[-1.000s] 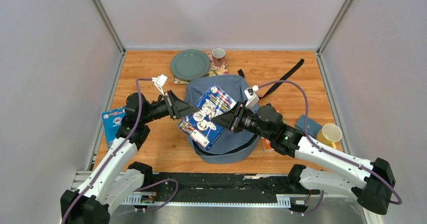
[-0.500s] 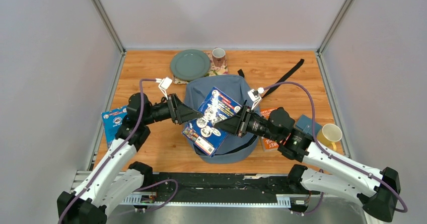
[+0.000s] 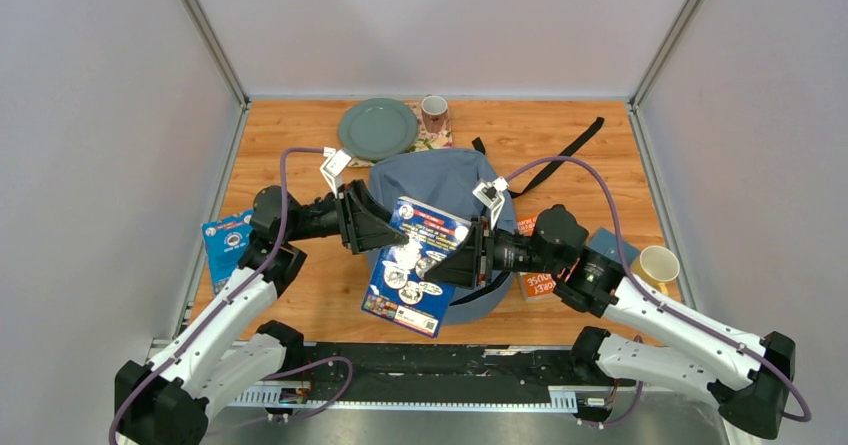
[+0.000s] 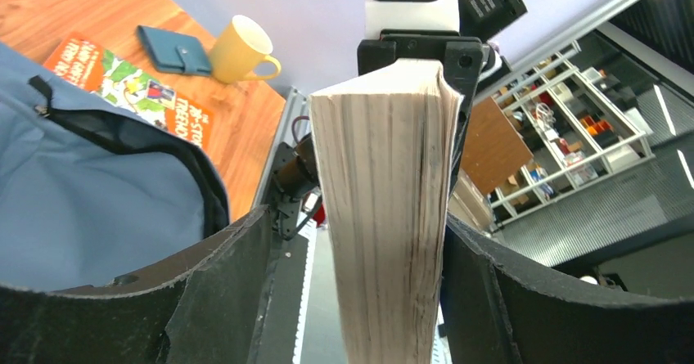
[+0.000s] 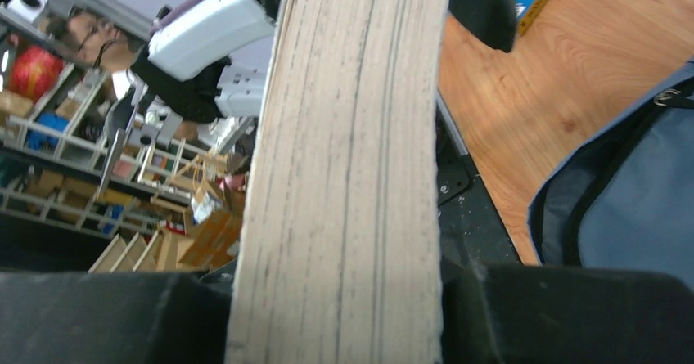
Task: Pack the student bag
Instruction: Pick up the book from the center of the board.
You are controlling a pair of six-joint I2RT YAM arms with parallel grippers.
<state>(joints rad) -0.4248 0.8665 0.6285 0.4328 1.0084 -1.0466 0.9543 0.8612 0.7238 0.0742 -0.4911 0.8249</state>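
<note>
The student bag (image 3: 440, 175) lies flat mid-table, grey-blue, its zip opening (image 4: 123, 135) gaping. A thick blue-covered book (image 3: 410, 275) hangs tilted over the bag's near-left edge. My right gripper (image 3: 447, 263) is shut on the book's right side; in the right wrist view its pads press both faces of the page block (image 5: 352, 176). My left gripper (image 3: 385, 227) is open and straddles the book's far-left edge. In the left wrist view a clear gap shows between the left finger (image 4: 237, 290) and the pages (image 4: 385, 217).
A green plate (image 3: 377, 129) and a patterned mug (image 3: 434, 113) stand at the back. A yellow mug (image 3: 655, 265), teal wallet (image 3: 610, 245) and orange booklet (image 3: 535, 285) lie right of the bag. Another blue book (image 3: 222, 237) lies far left. A black strap (image 3: 570, 150) trails back-right.
My left gripper has opened and let go of the book. The right gripper has swung the book toward the near edge, tilting it steeper.
</note>
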